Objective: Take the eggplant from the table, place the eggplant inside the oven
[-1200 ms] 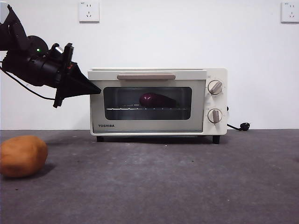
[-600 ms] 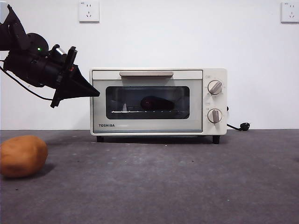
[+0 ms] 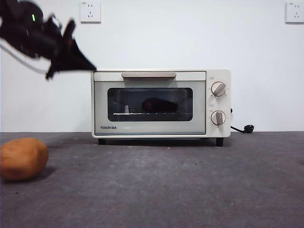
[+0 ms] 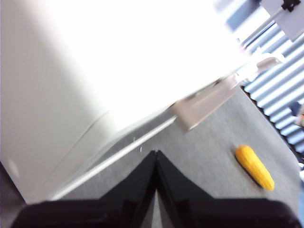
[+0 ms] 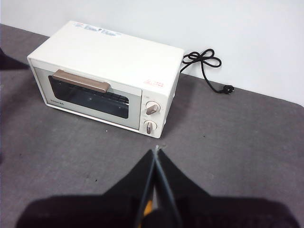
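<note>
The dark purple eggplant [image 3: 159,105] lies on the wire rack inside the cream oven [image 3: 142,128], seen through the glass of its shut door. The beige handle [image 3: 148,75] is at the top of the door. My left gripper [image 3: 92,69] is shut and empty, hanging just above and left of the oven's upper left corner. In the left wrist view its tip [image 4: 156,153] is close to the blurred white oven [image 4: 95,57]. My right gripper [image 5: 156,151] is shut, high above the table [image 5: 228,137] in front of the oven [image 5: 114,52].
An orange-brown potato-like lump [image 3: 23,158] sits on the grey table [image 3: 190,180] at the near left. A yellow corn cob [image 4: 255,166] lies on the table in the left wrist view. The oven's black power cord [image 3: 243,128] trails to its right.
The oven door went from slightly ajar to fully shut. My left gripper then rose from beside the oven's upper left corner to above it.
</note>
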Robot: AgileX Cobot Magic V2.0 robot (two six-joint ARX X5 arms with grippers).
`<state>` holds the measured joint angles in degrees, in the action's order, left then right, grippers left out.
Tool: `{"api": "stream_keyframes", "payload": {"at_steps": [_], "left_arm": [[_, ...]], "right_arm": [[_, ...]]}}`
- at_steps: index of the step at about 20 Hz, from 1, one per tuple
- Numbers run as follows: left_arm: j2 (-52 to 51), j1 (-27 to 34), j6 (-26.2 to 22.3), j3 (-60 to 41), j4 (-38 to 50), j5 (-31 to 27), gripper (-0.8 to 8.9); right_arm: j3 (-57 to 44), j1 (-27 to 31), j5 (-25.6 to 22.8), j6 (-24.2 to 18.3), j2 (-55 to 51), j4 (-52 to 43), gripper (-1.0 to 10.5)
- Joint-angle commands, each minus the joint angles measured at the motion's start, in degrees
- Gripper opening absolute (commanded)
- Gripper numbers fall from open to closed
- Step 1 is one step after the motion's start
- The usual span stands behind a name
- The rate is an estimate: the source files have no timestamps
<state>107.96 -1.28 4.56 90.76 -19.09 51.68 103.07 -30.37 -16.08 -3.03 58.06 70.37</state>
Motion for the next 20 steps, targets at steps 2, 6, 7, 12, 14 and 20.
{"api": "stream_keyframes", "payload": {"at_steps": [2,6,7,12,14,20], "left_arm": [[-6.43,0.11,-0.02,0.09,-1.81,-4.48,-0.06],[-13.49,0.07,-0.02,0.09,-4.00,-9.31,-0.06],[-15.43,0.07,-0.02,0.09,-4.70,-10.60,-0.06],[-24.22,0.07,-0.02,0.09,-8.09,-16.68,-0.06],[-27.65,0.07,-0.04,0.09,-9.66,-19.04,-0.06],[-35.93,0.07,-0.07,0.09,-13.92,-24.02,-0.06]], "right_arm": [[-0.02,-0.04,-0.02,-0.20,-0.04,-1.46,-0.1],[-0.02,-0.04,-0.02,-0.20,-0.11,-2.82,-0.1],[-0.02,-0.04,-0.02,-0.20,-0.11,-3.32,-0.1],[-0.02,-0.04,-0.02,-0.20,-0.11,-6.60,-0.1],[0.00,-0.04,-0.02,-0.20,-0.11,-8.44,-0.1],[0.20,-0.04,-0.04,-0.20,-0.11,-13.42,-0.1]]}}
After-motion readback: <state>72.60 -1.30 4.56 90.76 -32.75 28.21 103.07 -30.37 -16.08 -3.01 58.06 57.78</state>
